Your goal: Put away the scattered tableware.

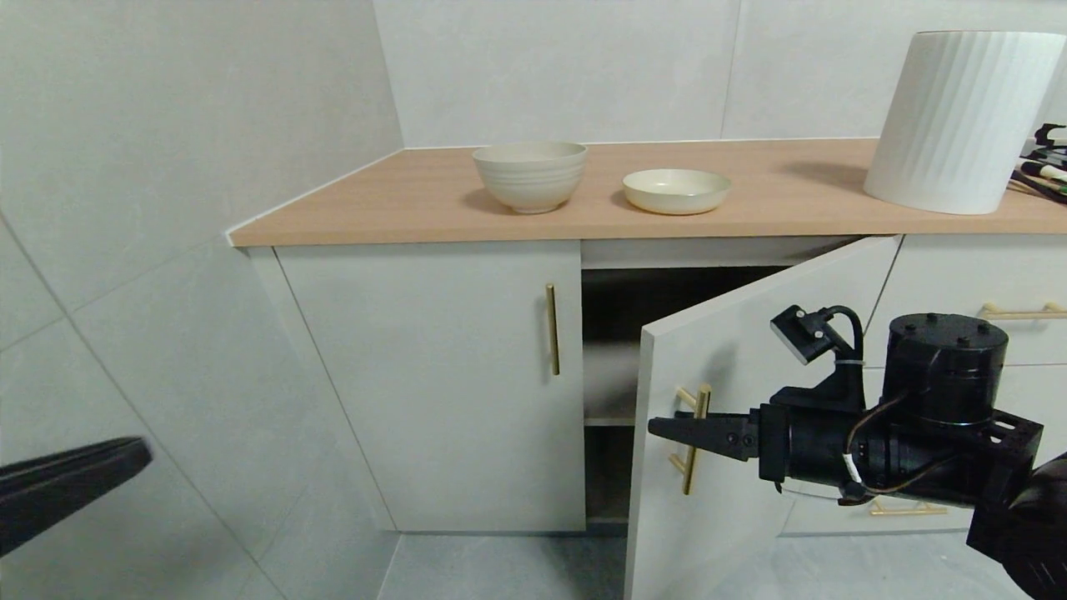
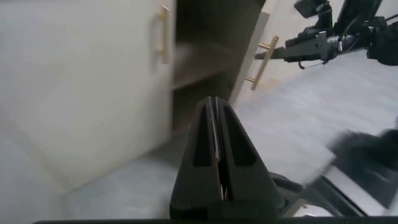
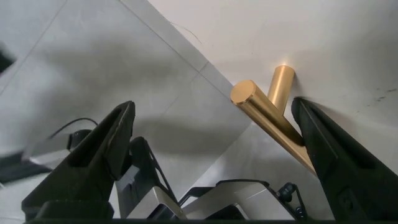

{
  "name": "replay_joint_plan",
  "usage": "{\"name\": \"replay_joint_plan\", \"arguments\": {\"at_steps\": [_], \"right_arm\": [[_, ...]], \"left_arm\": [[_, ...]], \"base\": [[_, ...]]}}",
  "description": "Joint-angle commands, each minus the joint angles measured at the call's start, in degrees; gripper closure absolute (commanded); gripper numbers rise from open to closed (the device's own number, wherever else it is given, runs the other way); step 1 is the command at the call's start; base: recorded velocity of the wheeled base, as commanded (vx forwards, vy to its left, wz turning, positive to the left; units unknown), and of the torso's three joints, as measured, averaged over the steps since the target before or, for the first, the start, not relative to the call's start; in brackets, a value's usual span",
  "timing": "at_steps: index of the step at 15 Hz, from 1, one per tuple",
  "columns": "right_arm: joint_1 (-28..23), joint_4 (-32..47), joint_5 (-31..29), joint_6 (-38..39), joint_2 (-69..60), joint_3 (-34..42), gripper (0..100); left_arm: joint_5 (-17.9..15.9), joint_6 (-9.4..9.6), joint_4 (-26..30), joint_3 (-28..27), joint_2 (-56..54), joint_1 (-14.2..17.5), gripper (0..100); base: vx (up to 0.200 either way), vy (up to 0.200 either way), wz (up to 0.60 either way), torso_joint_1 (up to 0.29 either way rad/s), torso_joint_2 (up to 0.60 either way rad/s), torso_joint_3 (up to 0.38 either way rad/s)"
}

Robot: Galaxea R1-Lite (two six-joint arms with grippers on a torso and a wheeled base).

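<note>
At the lower left, the left gripper (image 1: 125, 458) is seen pressed shut, with nothing held. On the counter (image 1: 792, 196), upper centre, the bowl (image 1: 529, 175) and, just right of it, the dish (image 1: 675, 190) are set apart. The step in hand is judged to be opening the cabinet. The door (image 1: 750, 333), lower centre, is found ajar, its handle (image 1: 692, 437) seen between the wide-spread fingers of the right gripper (image 1: 667, 427), unclamped. Next the door should be swung aside (it part-blocks the shelf (image 1: 608, 421)). A ribbed tub (image 1: 959, 125) is seen upper right.

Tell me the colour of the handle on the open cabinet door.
Gold handle; the right wrist view shows it best.
</note>
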Motion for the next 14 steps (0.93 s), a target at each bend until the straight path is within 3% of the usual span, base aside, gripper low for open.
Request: {"name": "replay_joint_plan", "arguments": {"at_steps": [1, 5, 7, 9, 11, 14], "right_arm": [[0.1, 0.1, 0.3, 0.0, 0.0, 0.0, 0], [0.1, -0.3, 0.3, -0.1, -0.2, 0.3, 0], [0.3, -0.3, 0.3, -0.1, -0.3, 0.7, 0], [0.9, -0.8, 0.3, -0.1, -0.2, 1.2, 0], [1.0, -1.0, 0.3, -0.2, 0.1, 1.7, 0], [1.0, -1.0, 0.3, -0.2, 0.1, 1.7, 0]], "left_arm": [[-3.2, -1.97, -14.3, -2.7, 28.9, -9.7, 100], [-3.2, -11.99, -31.7, 0.6, 42.8, -14.7, 100], [-3.6, -19.03, -43.4, 5.5, 47.5, -17.7, 100], [-3.6, -24.30, -51.2, 7.7, 50.8, -20.3, 100], [-3.6, -27.11, -55.0, 8.0, 52.9, -21.4, 100], [-3.6, -27.73, -55.5, 8.0, 53.3, -21.9, 100]], "base": [[0.000, 0.000, 0.00, 0.000, 0.00, 0.000], [0.000, 0.000, 0.00, 0.000, 0.00, 0.000], [0.000, 0.000, 0.00, 0.000, 0.00, 0.000], [0.000, 0.000, 0.00, 0.000, 0.00, 0.000], [0.000, 0.000, 0.00, 0.000, 0.00, 0.000], [0.000, 0.000, 0.00, 0.000, 0.00, 0.000]]}}
